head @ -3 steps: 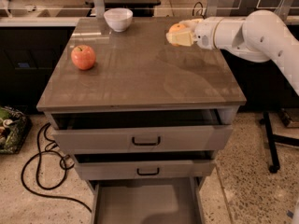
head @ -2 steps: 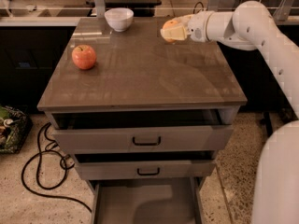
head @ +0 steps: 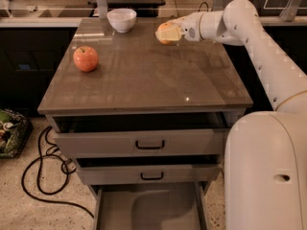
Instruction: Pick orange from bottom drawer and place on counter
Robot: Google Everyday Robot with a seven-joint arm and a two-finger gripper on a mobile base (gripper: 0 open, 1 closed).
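At the right edge of the view the robot's white body (head: 268, 176) now fills far more of the frame than a second ago, and its arm (head: 259, 37) reaches further left over the counter (head: 144, 80). Below, the bottom drawer (head: 148, 207) stands pulled out, its floor showing no fruit. On the counter the bowl (head: 121, 19) at the back and the apple (head: 86, 59) at the left lie where they were. The gripper (head: 171, 34) has slid leftward along the back of the counter, nearer the bowl but apart from it, and its fingers pinch the orange (head: 164, 28) from either side. The orange hangs low over the counter's far part; whether it touches the surface I cannot tell. So the pick is done and the carry nearly so. What is left, by my reading, is to lower the fruit, release it, and keep it from rolling.
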